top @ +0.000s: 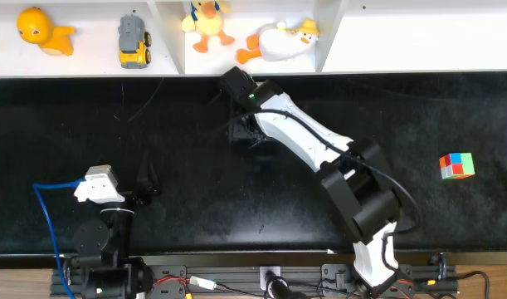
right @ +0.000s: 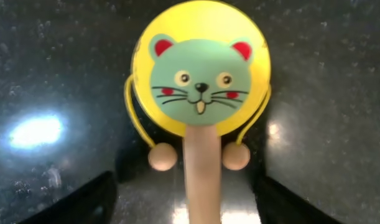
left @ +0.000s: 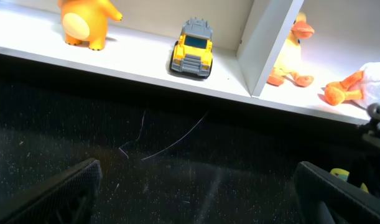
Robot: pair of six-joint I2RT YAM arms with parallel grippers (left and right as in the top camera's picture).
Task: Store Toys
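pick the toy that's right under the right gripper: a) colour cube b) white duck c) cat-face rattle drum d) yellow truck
C: the right wrist view shows the cat-face rattle drum directly below, its wooden handle lying between the right gripper's open fingers. The colour cube sits far off at the table's right side.

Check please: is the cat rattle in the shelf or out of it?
Out. The rattle lies face up on the black table, its handle inside the open right gripper.
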